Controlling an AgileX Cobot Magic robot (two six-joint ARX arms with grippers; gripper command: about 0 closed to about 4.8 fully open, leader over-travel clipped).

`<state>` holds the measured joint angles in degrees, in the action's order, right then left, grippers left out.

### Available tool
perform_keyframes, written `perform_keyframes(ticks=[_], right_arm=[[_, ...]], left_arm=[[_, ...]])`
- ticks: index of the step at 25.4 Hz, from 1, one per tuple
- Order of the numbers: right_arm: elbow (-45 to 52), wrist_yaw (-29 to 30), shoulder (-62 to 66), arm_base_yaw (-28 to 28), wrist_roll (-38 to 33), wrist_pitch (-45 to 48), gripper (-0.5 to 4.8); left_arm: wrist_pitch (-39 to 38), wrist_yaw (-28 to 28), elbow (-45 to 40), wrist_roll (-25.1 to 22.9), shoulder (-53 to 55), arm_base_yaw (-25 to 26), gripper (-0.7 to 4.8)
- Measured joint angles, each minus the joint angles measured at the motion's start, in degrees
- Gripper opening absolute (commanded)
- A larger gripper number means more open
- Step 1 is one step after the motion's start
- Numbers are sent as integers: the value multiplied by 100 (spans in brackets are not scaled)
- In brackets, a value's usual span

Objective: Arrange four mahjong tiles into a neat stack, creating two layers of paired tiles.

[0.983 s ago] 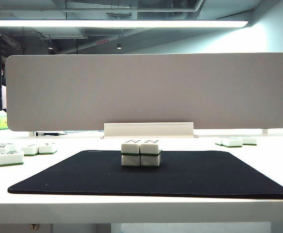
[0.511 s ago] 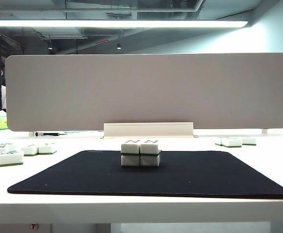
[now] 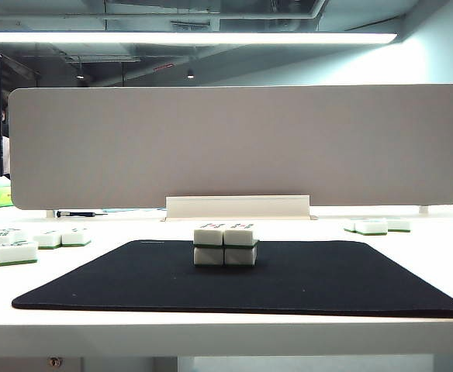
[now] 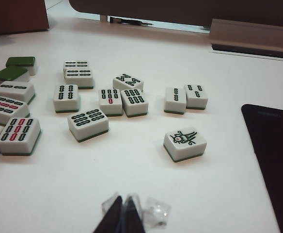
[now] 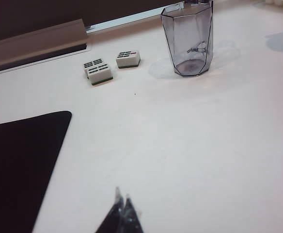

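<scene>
On black mat [image 3: 304, 283], toward its 12 o'clock edge: stack [image 3: 225, 245], two layers of paired tiles. White table [image 3: 211, 335], grey divider [image 3: 234, 143] behind, ceiling light. Left gripper [image 4: 123, 213] pinched together over bare table near loose tiles [image 4: 88, 124]; right gripper [image 5: 122, 211] likewise, cup [image 5: 189, 39] beyond.

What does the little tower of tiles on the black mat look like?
The stack is four white tiles with thin green bands, two side by side below and two squarely on top, edges lined up. The top faces show small red and green marks. It stands upright near the back of the black mat. Nothing else touches it.
</scene>
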<state>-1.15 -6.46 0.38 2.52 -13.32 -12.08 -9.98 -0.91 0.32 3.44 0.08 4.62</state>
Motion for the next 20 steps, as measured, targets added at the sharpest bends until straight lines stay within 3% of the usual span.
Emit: perform_keyframes(ticks=[6, 20], right_arm=[[72, -365, 0, 2, -205, 223, -1], [72, -251, 0, 0, 118, 221, -1]], left_arm=[[0, 0, 0, 0, 0, 0, -6], [0, 0, 0, 0, 0, 0, -6]])
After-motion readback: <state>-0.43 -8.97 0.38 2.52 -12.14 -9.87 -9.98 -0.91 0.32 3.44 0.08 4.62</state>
